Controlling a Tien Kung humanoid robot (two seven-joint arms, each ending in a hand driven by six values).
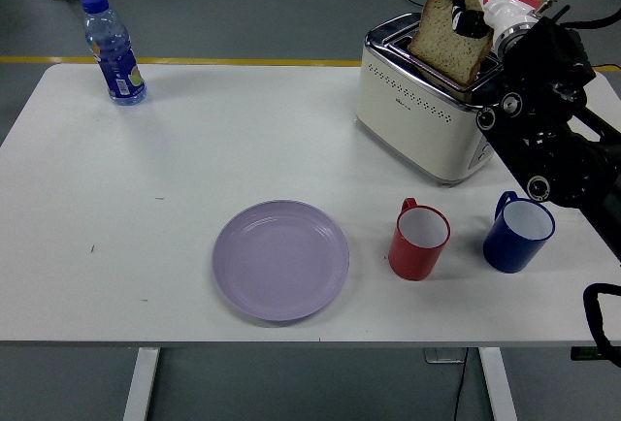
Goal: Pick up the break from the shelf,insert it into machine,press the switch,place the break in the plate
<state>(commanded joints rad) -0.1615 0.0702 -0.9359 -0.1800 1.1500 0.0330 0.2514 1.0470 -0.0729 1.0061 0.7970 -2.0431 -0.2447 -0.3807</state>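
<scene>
A slice of bread (446, 33) stands tilted with its lower edge in a slot of the cream and chrome toaster (422, 106) at the back right of the table. My right hand (473, 21) is shut on the slice's upper right part, dark fingers (470, 23) pressed on its face. The black right arm (548, 125) runs down the right edge, beside the toaster's switch side. A lilac plate (280, 259) lies bare near the table's front middle. My left arm is out of sight.
A red mug (418, 240) and a blue mug (517, 233) stand in front of the toaster, the blue one just under my right arm. A water bottle (114, 49) stands at the back left corner.
</scene>
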